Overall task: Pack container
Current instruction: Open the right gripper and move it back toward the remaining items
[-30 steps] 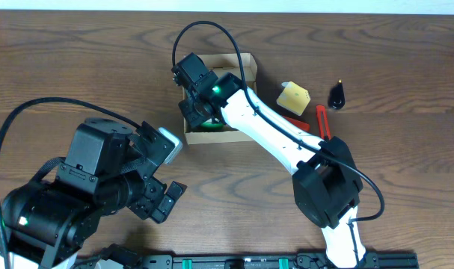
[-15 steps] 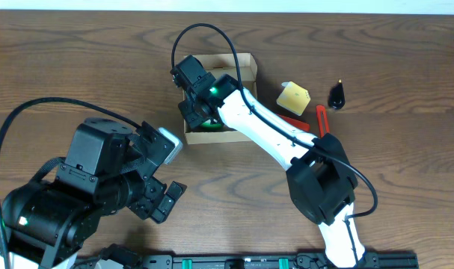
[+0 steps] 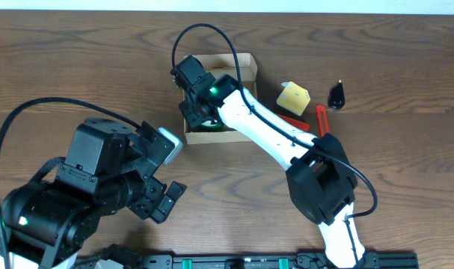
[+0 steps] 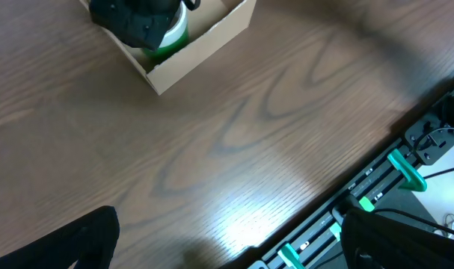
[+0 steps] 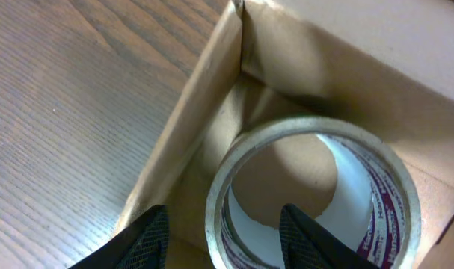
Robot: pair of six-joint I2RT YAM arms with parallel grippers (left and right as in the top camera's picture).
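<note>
Right wrist view: my right gripper hangs inside the container with jaws released. One finger stands outside and one inside the ring of a tape roll. Gaps show on both sides of the roll's wall, so I record nothing grasped. The roll lies flat on the box floor, hole upward, close against the corner where two walls meet. The container therefore sits directly beneath these jaws, and I judge that the coming move is a straight lift clear. The hazard is a finger catching the roll's wall on the way up. In the overhead view the container rests on the table at upper centre. Its long axis appears to run roughly 12 to 6 o'clock, though my right arm covers too much of it to be sure. My left gripper idles well apart, jaws spread and empty, with the container at about 1 o'clock from it, so the right arm is plainly the nearer. Only the overhead view shows the loose items at 3 o'clock of the box: a yellow piece, a red piece and a small black piece. Only the right wrist view shows the fingers' clearance around the roll. The left wrist view adds the container's outer corner and a green edge under my right wrist.
</note>
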